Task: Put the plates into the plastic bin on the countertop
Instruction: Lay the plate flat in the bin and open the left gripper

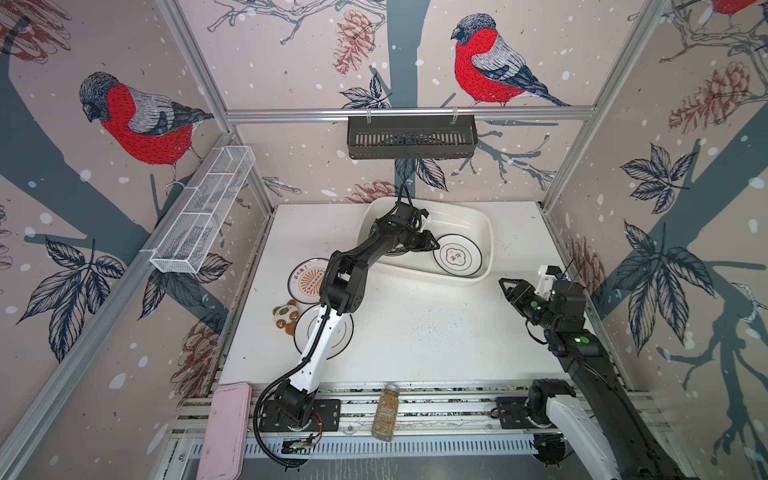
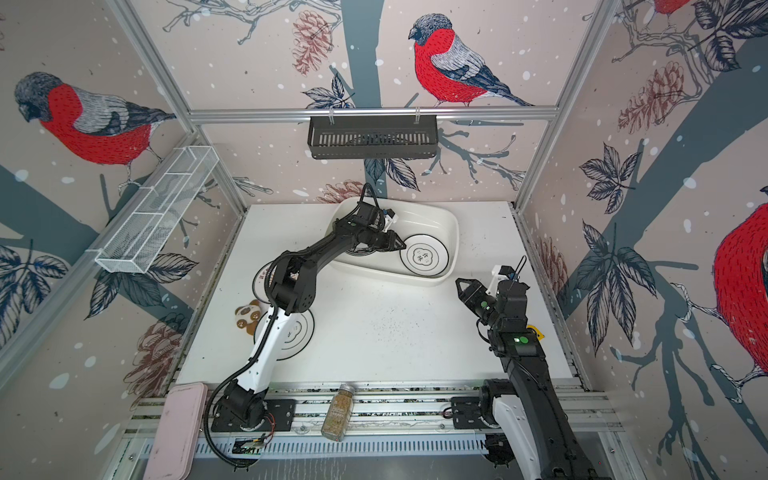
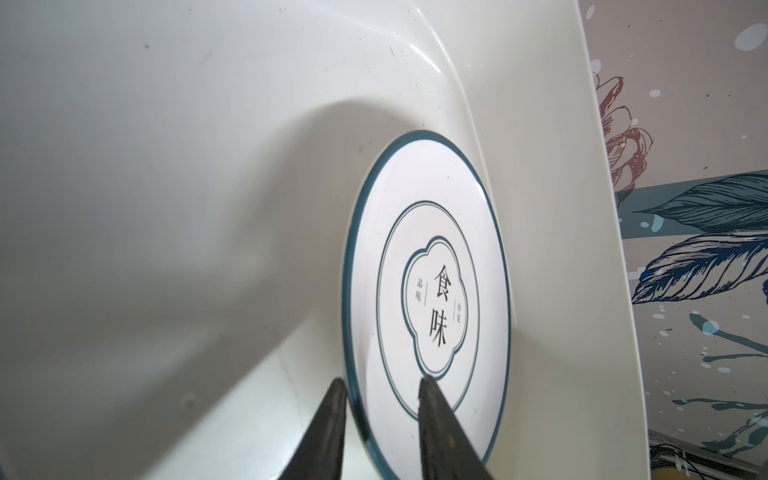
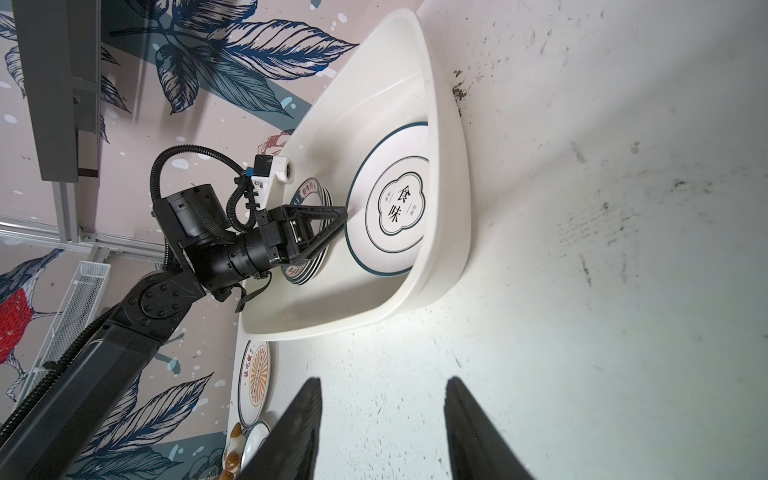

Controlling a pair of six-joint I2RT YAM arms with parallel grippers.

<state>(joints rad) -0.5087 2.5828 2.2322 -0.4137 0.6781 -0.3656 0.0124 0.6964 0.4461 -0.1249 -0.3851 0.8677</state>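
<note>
The white plastic bin sits at the back of the countertop. A flower-emblem plate lies flat in its right end. My left gripper reaches into the bin. In the left wrist view its jaws stand open astride the rim of that plate, one finger over its face. A stack of plates lies in the bin under that gripper. An orange sunburst plate and a black-rimmed plate rest on the countertop's left, partly under the left arm. My right gripper hovers open and empty at the right.
A panda-shaped coaster lies beside the left plates. A spice jar and a pink case rest on the front rails. A black slotted basket hangs on the back wall, and a white wire rack on the left wall.
</note>
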